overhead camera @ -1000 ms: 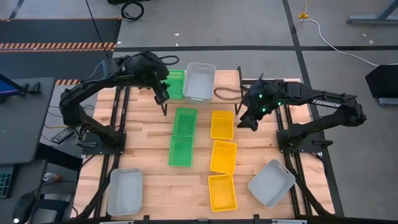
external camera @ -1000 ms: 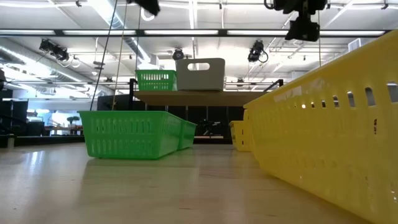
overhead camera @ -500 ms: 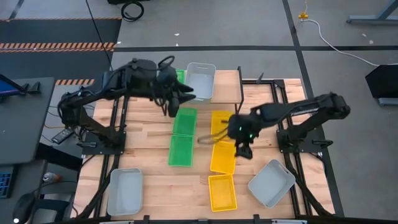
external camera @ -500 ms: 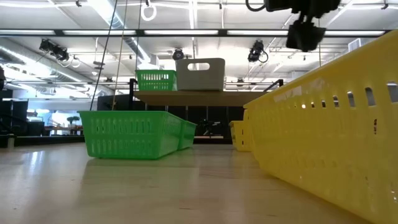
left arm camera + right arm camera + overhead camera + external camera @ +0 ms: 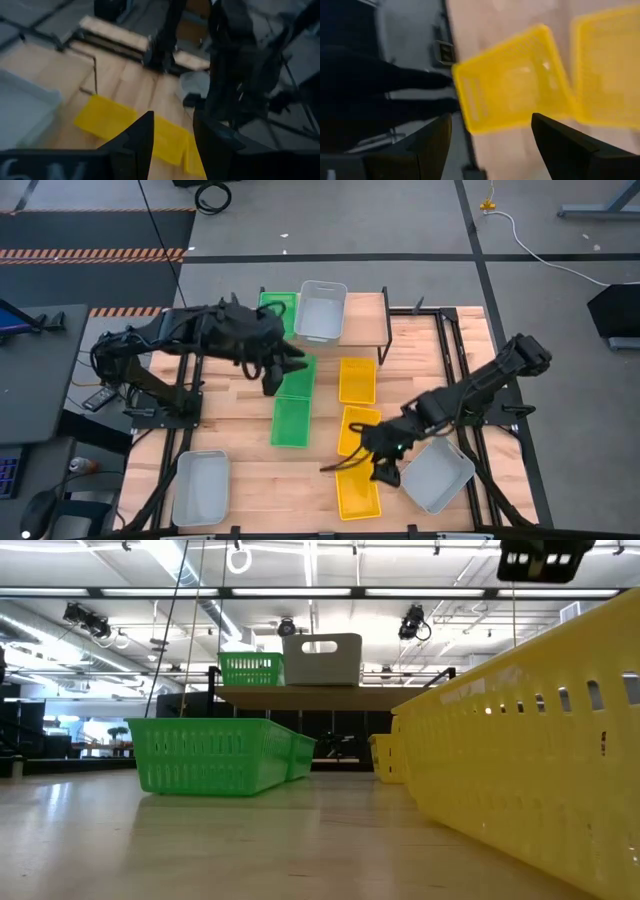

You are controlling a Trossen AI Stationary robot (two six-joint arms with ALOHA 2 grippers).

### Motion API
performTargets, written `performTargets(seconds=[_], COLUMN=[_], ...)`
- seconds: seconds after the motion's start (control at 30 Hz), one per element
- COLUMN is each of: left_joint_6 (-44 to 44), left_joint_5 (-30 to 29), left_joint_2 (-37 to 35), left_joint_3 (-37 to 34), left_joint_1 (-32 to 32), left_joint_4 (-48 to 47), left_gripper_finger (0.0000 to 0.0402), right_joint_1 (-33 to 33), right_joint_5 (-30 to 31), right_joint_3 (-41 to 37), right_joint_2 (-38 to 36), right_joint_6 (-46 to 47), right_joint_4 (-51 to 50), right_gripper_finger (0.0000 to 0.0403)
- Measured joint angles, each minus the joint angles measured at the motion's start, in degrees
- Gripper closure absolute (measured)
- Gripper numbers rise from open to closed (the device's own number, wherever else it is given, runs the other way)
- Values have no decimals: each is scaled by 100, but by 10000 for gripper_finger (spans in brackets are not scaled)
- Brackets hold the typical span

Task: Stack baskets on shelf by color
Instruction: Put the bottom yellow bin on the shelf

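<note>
We saw the left gripper (image 5: pixel 278 370), fingers apart, over the green baskets (image 5: pixel 293 402); the right gripper (image 5: pixel 385 460), spread wide and empty, hovered above the yellow baskets (image 5: pixel 357 488) on the counter (image 5: pixel 250 470).

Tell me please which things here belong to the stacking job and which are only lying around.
Job: green baskets, yellow baskets, grey baskets, the shelf, left gripper, right gripper.

Lying around: black cable coil and yellow-plug cord on the floor.
</note>
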Motion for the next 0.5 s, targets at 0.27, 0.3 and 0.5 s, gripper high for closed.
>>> performTargets(seconds=[0.27,0.3,0.5], left_joint_6=[-153,-319,-959], left_joint_5=[-451,-460,-819], left_joint_2=[9,1,-2], left_joint_3=[-264,-261,-260], left_joint_1=[-512,-576,-1110], left_joint_4=[-54,-43,-11], left_gripper_finger=[260,260,260], right_joint_1=[822,904,1211], right_joint_5=[107,90,141], right_joint_3=[4,-3,-2], right_joint_2=[690,792,1272], right_joint_6=[319,353,349], right_joint_4=[1002,1006,1263], right_gripper_finger=[124,124,124])
